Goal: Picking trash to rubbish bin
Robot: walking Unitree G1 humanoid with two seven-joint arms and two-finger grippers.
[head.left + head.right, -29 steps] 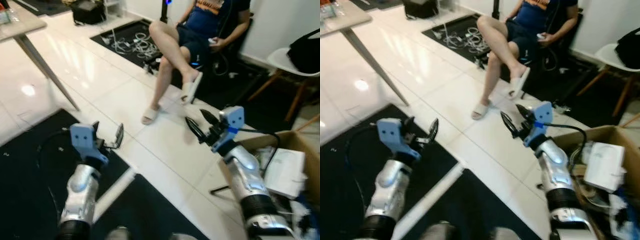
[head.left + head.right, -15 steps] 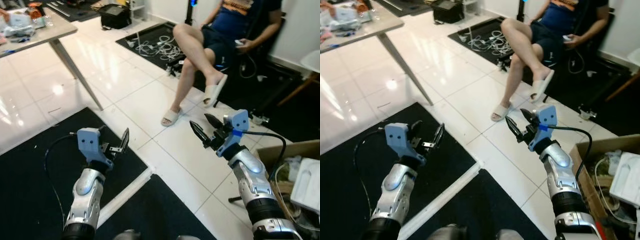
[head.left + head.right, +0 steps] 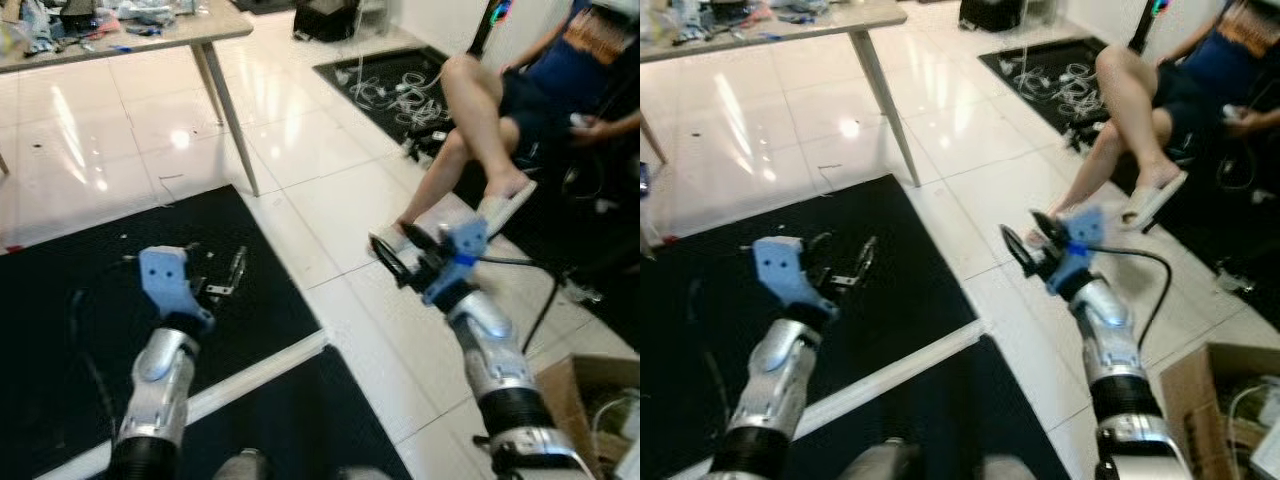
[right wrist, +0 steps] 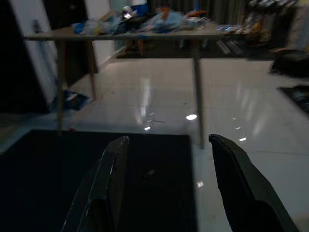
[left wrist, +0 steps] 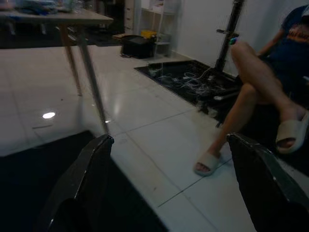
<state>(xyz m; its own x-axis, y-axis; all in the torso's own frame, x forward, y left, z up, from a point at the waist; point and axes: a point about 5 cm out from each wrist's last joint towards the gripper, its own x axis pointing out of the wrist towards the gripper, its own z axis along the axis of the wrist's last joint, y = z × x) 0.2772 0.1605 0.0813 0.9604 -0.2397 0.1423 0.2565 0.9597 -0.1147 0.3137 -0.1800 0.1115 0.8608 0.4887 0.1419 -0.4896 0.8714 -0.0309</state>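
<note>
Both grippers are held out in front of me over the floor, open and empty. My left gripper (image 3: 215, 264) hovers above a black floor mat (image 3: 90, 290). Over the white tiles, my right gripper (image 3: 402, 250) points toward the black mat. A wooden table (image 3: 205, 25) at the far left carries a clutter of bags and wrappers (image 4: 145, 19). A small blue thing (image 4: 72, 99) lies on the floor by a table leg. In the wrist views the left gripper (image 5: 170, 139) and the right gripper (image 4: 169, 140) have their fingers spread with nothing between them.
A person (image 3: 520, 110) sits at the far right with legs crossed, slippers on. Loose white cables (image 3: 400, 85) lie on a black mat beside them. A cardboard box (image 3: 590, 385) with wires stands at the lower right. A white strip (image 3: 260, 365) runs between two dark mats.
The whole view has swung to the left: the table has come into view and the cardboard box has slid to the right edge. Both grippers remain open and empty.
</note>
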